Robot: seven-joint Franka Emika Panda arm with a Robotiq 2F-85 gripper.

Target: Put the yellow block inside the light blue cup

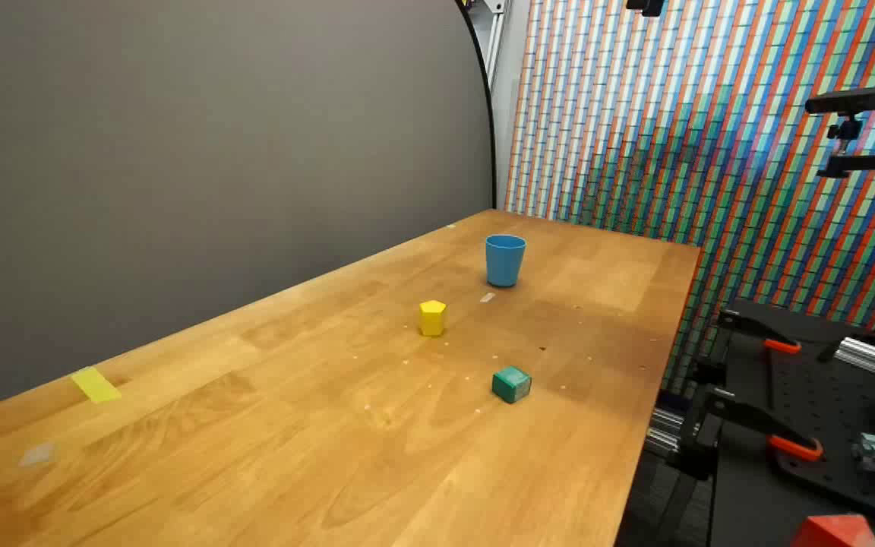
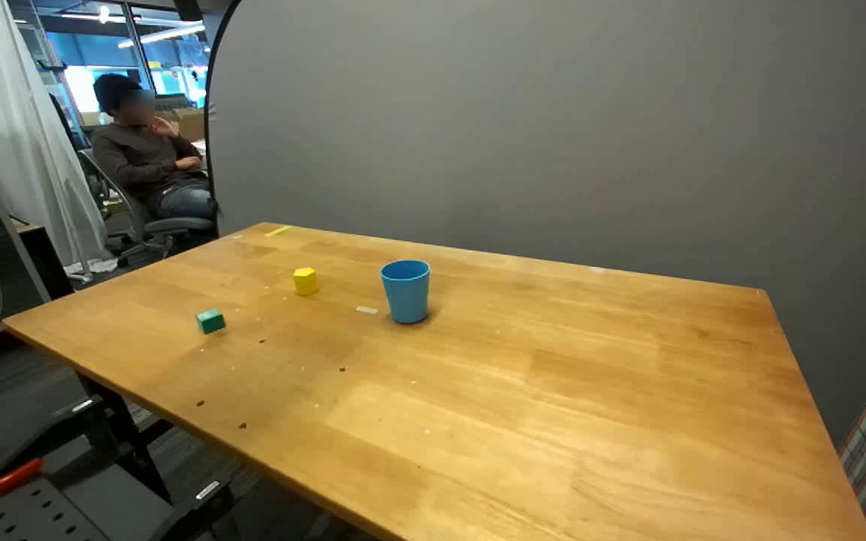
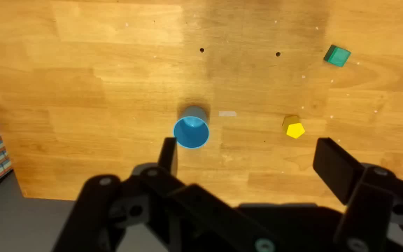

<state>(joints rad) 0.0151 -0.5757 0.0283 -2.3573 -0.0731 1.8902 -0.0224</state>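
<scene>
The yellow block (image 1: 431, 319) is a small five-sided prism standing upright on the wooden table. It also shows in an exterior view (image 2: 305, 281) and in the wrist view (image 3: 295, 130). The light blue cup (image 1: 504, 260) stands upright, apart from the block, and shows in an exterior view (image 2: 406, 291) and in the wrist view (image 3: 191, 133). In the wrist view the cup's inside looks empty. My gripper (image 3: 246, 150) is open with nothing between its fingers, high above the table. Its left finger overlaps the cup's rim in the picture. It just shows at the top edge of an exterior view.
A green cube (image 1: 512, 384) lies on the wooden table (image 1: 293, 456), also in an exterior view (image 2: 210, 321) and the wrist view (image 3: 339, 56). A flat yellow tape patch (image 1: 96, 384) is near the table's edge. Black clamps (image 1: 760, 422) stand beside the table. A grey screen (image 2: 516, 135) stands behind it.
</scene>
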